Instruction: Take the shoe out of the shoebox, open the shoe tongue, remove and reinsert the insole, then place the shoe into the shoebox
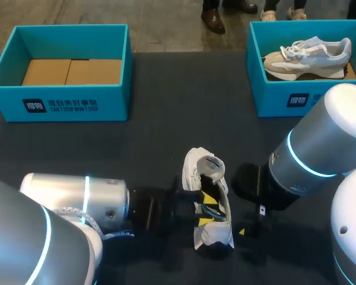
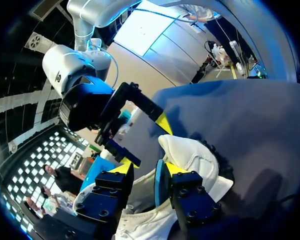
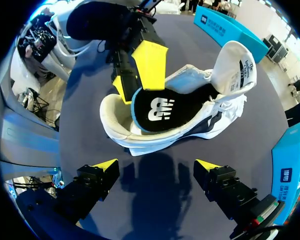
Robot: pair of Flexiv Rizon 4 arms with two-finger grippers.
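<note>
So the shoe [image 1: 197, 169] sat on the table [image 1: 166, 130] near the front, between both arms, tongue [image 3: 235, 65] flipped open, black insole [image 3: 160, 110] inside; left gripper [image 2: 142, 172] was part open around the insole's edge, both fingers inside the shoe; right gripper [image 3: 156, 167] hung wide open beside it, holding nothing; empty shoebox [image 1: 59, 101] sat far left.

left arm [image 1: 77, 199]: lying low, wrist roughly level
left gripper [image 2: 142, 171]: part open around the insole's edge, both tips inside the shoe [image 3: 135, 142]
right arm [image 1: 311, 154]: slanting down
right gripper [image 3: 157, 166]: fingers spread wide, shoe just ahead of them
</note>
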